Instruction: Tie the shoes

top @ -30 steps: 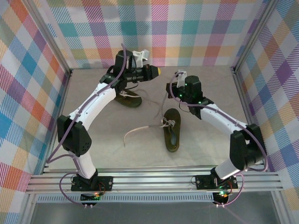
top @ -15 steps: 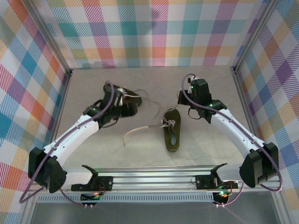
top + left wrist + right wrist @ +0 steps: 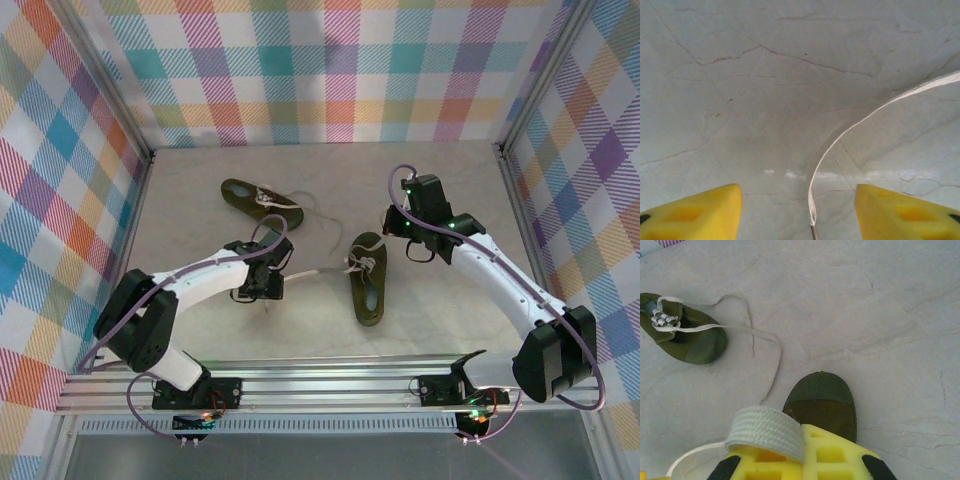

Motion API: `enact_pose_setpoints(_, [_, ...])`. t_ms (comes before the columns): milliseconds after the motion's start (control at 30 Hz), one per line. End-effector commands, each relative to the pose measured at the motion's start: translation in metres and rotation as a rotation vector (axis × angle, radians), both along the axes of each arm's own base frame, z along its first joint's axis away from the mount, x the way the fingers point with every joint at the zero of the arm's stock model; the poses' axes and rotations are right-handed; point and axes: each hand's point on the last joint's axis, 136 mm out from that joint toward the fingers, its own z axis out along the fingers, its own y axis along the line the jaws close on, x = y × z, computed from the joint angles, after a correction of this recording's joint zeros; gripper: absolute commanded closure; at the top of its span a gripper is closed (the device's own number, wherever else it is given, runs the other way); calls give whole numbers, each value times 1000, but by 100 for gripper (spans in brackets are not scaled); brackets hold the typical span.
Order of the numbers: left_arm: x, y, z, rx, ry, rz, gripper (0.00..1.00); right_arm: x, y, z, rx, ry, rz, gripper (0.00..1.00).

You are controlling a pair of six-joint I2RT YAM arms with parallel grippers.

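The left gripper (image 3: 798,202), open, straddles the loose lace end (image 3: 840,137) lying on the worktop (image 3: 765,75) left of the near shoe (image 3: 367,290). The right gripper (image 3: 805,447) is closed on the other lace (image 3: 765,432) by its toe. Closing too high could miss the flat lace, and pulling could drag the shoe.

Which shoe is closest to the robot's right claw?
The middle shoe, whose toe sits right beside the right gripper. The other shoe lies farther off, toward the back left.

shoes (image 3: 368,295): matt olive cloth | laces (image 3: 765,432): woven cream fabric | table (image 3: 450,310): smooth, veined
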Motion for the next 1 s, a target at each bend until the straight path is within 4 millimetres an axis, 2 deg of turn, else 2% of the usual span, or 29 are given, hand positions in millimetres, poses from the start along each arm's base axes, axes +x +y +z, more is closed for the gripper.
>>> enact_pose_setpoints(0, [9, -13, -3, -31, -2, 0, 49, -6, -2, 5, -4, -7, 16, 100])
enact_pose_setpoints(233, [10, -15, -18, -23, 21, 9, 69, -8, -2, 5, -5, -8, 20, 100])
enact_pose_setpoints(333, [14, -7, -14, 22, 1, 25, 86, -7, -4, 9, -3, -19, 6, 100])
enact_pose_setpoints(400, [21, 0, 3, 59, -46, 37, 93, -6, -9, 13, -11, -41, -20, 100])
enact_pose_setpoints(467, [32, 8, 29, 90, -128, 59, 100, -5, -16, 20, -25, -60, -48, 100])
enact_pose_setpoints(600, [57, 27, 92, 92, -339, 146, 100, -4, -47, 28, -52, -79, -174, 100])
enact_pose_setpoints(767, [78, 50, 156, 24, -548, 257, 100, -5, -95, 27, -37, -79, -329, 100])
enact_pose_setpoints(867, [85, 56, 180, -16, -614, 262, 100, -5, -120, 24, -48, -69, -396, 100])
enact_pose_setpoints(967, [90, 63, 190, -7, -630, 271, 100, -5, -145, 17, -52, -40, -475, 100])
